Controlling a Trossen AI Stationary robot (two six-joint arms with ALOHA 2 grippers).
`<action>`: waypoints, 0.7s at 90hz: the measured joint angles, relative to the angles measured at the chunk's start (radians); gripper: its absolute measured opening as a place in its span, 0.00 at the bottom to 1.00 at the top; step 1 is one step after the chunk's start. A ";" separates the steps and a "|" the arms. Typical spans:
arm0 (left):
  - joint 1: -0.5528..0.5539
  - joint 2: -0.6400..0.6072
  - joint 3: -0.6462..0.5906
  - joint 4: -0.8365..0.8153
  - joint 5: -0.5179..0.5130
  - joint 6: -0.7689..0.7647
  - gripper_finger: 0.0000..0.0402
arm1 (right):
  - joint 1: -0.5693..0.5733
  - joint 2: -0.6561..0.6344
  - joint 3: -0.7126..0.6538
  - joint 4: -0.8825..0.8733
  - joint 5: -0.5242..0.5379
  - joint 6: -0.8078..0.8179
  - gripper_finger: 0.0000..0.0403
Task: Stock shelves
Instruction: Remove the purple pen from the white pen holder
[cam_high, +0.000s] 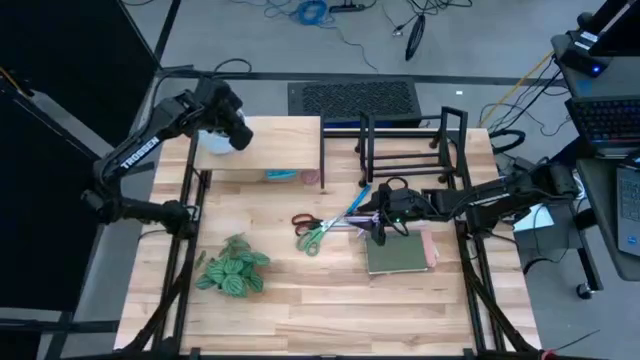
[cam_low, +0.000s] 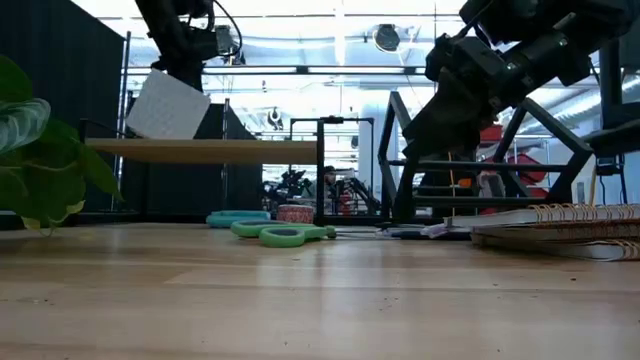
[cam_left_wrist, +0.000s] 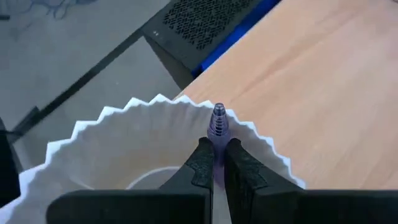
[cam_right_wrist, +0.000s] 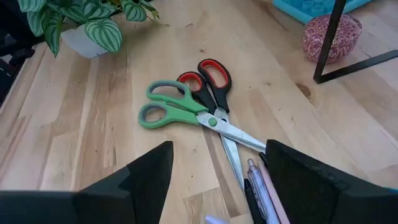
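Pinched between the closed fingers of the left hand (cam_left_wrist: 214, 163) is a purple pen, its small ribbed tip poking up, over a white container with a scalloped rim; the container stands on the left part of the pale-wood riser shelf (cam_high: 285, 150), tilted; it looks feather-light, thin and easily crushed, and it will likely tip or slide if pushed; the shelf top around it is bare, though its back edge lies close, with open floor beyond; beside the riser stands the black wire rack (cam_high: 410, 145), whose upright dividers leave only narrow slots for entry from above; in front of it the right hand (cam_right_wrist: 217, 180) hovers with fingers spread wide and empty over two pairs of scissors (cam_right_wrist: 196, 102) and some pens (cam_right_wrist: 258, 186); the scissors are stiff, slick metal, best taken at the crossed blades or handles; a spiral notebook (cam_high: 400, 255) lies just beside that hand, a potted plant (cam_high: 232, 268) well apart on the counter (cam_high: 330, 310); a teal tray (cam_high: 281, 175) and a small round speckled thing (cam_right_wrist: 331, 36) sit by the riser's front edge.
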 joint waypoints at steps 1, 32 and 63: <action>0.000 0.000 0.000 -0.001 0.000 0.004 0.00 | 0.000 0.000 0.000 0.000 0.000 0.000 0.60; -0.001 0.001 0.000 -0.002 0.002 0.103 0.00 | 0.000 0.000 0.000 0.000 0.000 0.018 0.60; -0.001 0.001 0.000 -0.007 0.002 0.102 0.11 | 0.000 0.000 0.000 0.001 0.000 0.027 0.60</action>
